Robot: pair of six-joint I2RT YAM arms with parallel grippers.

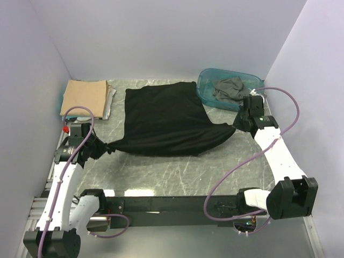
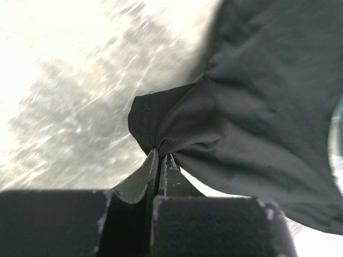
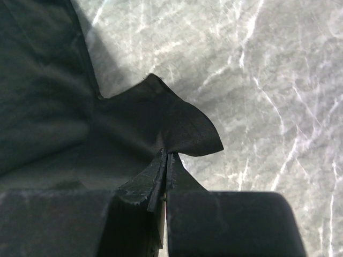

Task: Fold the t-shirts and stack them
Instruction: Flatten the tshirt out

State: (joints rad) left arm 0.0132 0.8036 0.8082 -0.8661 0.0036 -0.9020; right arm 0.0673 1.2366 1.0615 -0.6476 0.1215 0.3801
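Observation:
A black t-shirt (image 1: pixel 164 121) lies spread across the middle of the marble table, its near edge held up and sagging between both arms. My left gripper (image 1: pixel 103 149) is shut on the shirt's left corner; the pinched cloth (image 2: pixel 161 128) bunches right at the fingertips (image 2: pixel 161 154). My right gripper (image 1: pixel 235 127) is shut on the right corner, where a black flap (image 3: pixel 182 126) sticks out past the tips (image 3: pixel 166 153). A folded tan t-shirt (image 1: pixel 84 96) lies on pale ones at the back left. A dark grey t-shirt (image 1: pixel 228 88) is crumpled in the tub.
The translucent teal tub (image 1: pixel 207 86) stands at the back right, just behind the right gripper. Purple walls close in the table on three sides. Marble table surface (image 1: pixel 177 172) shows between the black shirt and the arm bases.

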